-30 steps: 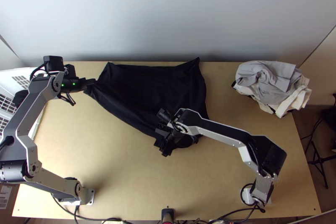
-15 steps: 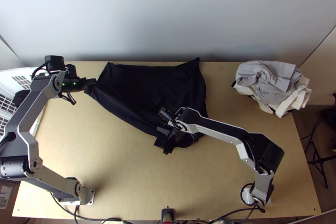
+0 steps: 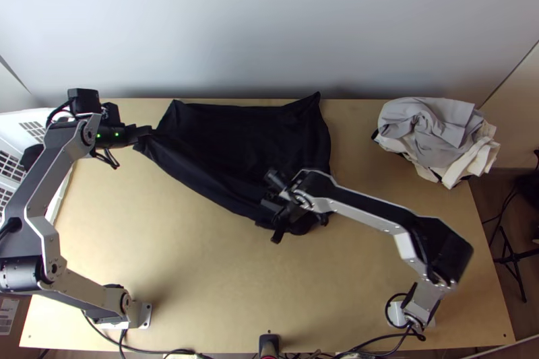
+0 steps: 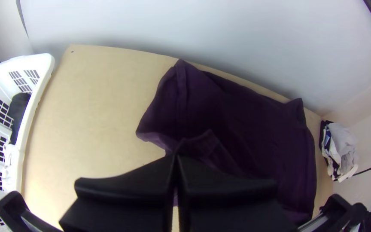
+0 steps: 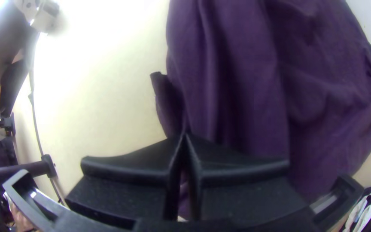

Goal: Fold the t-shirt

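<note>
And there's the left end effector, fingers closed on the dark t-shirt, cloth creased across the worktop, white basket beside it, clothes pile past the shirt!

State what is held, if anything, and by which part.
The black t-shirt: left gripper on its left edge, right gripper on its near edge.

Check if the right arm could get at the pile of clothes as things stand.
Probably yes: nothing tall stands between the right gripper and the clothes pile, and the left arm is well away. That gripper seems to pinch the t-shirt, though, so it should let go first.
</note>
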Robot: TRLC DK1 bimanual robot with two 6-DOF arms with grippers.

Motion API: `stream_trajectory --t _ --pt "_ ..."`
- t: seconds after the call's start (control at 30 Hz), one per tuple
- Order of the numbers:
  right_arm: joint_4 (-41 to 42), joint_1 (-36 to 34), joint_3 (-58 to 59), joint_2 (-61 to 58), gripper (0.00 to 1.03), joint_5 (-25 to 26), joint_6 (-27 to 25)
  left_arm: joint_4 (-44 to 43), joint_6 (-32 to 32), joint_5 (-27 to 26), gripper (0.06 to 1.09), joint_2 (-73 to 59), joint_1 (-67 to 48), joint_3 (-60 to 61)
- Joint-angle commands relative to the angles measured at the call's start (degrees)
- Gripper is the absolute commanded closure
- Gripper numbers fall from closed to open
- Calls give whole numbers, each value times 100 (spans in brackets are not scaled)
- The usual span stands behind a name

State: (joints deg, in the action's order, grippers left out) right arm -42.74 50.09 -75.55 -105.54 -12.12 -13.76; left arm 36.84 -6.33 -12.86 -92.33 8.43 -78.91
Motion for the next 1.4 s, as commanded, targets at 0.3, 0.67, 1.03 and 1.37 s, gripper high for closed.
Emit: stream_trajectory --t 0.3,0.67,1.03,1.37 --pt "-885 -1423 163 2274 100 34 -153 1141 325 3 105 1543 -157 342" --pt "-1571 -1871 -83 3514 100 25 -487 2618 431 12 105 2949 19 544" --pt "-2871 -1686 -768 4243 100 25 -716 3382 958 3 105 4452 63 983" --pt "-3891 -491 -461 4726 100 17 -259 3769 1327 3 105 4927 -78 1484"
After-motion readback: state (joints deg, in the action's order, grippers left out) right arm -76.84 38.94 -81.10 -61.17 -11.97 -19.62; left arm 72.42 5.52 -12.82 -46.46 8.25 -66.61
